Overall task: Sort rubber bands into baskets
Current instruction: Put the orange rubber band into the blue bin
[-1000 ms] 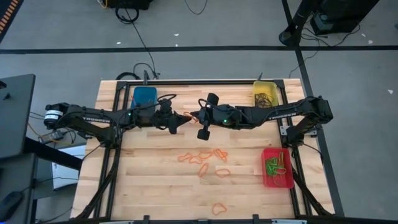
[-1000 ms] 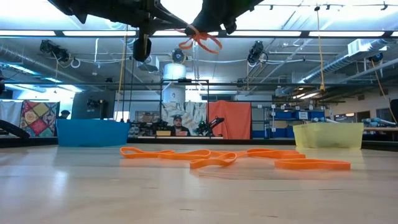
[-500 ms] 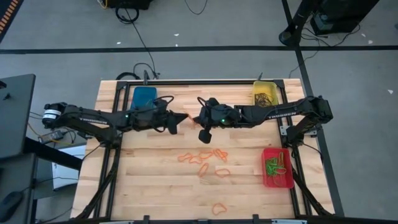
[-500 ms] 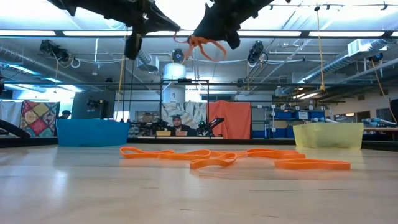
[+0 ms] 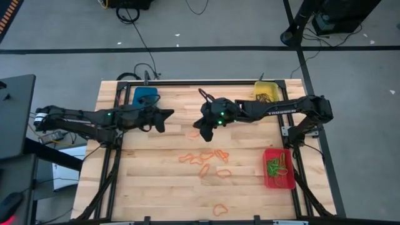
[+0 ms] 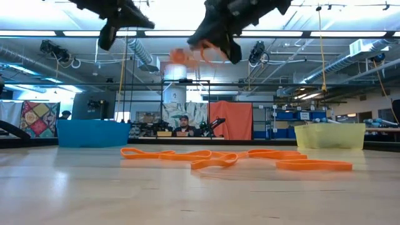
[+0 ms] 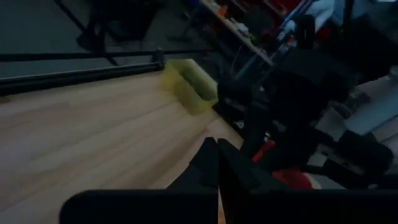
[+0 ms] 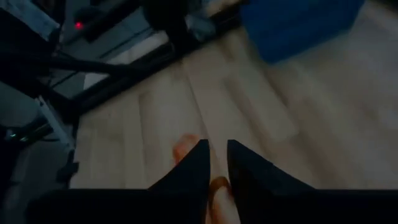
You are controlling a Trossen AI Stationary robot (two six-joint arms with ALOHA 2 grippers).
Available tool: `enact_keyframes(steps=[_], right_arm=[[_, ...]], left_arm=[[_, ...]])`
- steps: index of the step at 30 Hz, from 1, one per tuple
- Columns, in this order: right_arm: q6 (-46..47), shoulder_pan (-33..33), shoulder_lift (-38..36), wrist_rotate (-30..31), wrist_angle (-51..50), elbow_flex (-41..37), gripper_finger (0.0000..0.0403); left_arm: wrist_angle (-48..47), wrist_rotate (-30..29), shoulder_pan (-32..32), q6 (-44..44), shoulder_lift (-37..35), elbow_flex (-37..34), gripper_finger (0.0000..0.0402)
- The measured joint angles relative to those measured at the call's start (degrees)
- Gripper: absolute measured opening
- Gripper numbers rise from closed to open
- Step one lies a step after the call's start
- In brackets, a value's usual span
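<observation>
- Red basket (image 5: 279,169) at four o'clock holds green bands; yellow basket (image 5: 265,94) holds dark ones.
- Orange rubber bands (image 5: 206,164) are unsorted mid-table.
- Right gripper (image 5: 204,128) loosens around an orange band (image 6: 187,55).
- Left gripper (image 5: 161,119) is clenched, empty.

Your left arm reaches in high over the table's far half, its left gripper (image 5: 164,116) pinched closed. Your right arm stretches inward opposite, the right gripper (image 5: 201,125) raised, its fingers (image 8: 194,163) apparently slightly parted; the two are apart.
</observation>
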Motion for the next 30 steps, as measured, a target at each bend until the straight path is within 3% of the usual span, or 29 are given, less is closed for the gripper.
enact_keyframes(steps=[2, 7, 10, 13, 20, 25, 30], right_arm=[[2.38, -0.98, 0.96, -2.75, -1.66, 0.0, 0.0079], [4.69, -1.52, 4.74, -3.01, -5.15, -0.07, 0.0092], [5.51, -1.01, 7.71, -3.35, -5.41, -0.07, 0.0092], [6.02, 0.01, 11.41, -2.97, -4.47, -0.06, 0.0092], [1.74, 0.98, 21.29, 2.07, -0.15, -0.09, 0.0092], [-2.98, 0.76, 23.2, 2.88, -4.22, -0.08, 0.0097], [-6.05, 1.51, 22.99, 11.36, -7.1, 0.03, 0.0097]], left_arm=[[-4.18, -1.46, 0.04, -0.4, -1.33, 0.0, 0.0], [-19.65, -6.1, 1.92, -4.27, -3.27, 0.02, 0.0], [-27.18, -4.42, 3.56, -9.44, -3.36, -0.02, 0.0], [-29.21, -1.16, 3.83, -10.81, -3.03, -0.02, 0.0], [-31.04, -0.77, 4.7, -10.74, -3.36, -0.02, 0.0], [-32.03, 2.06, 5.25, -9.84, -4.27, -0.02, 0.0], [-31.82, 2.35, 5.35, -9.78, -4.54, -0.02, 0.0]])
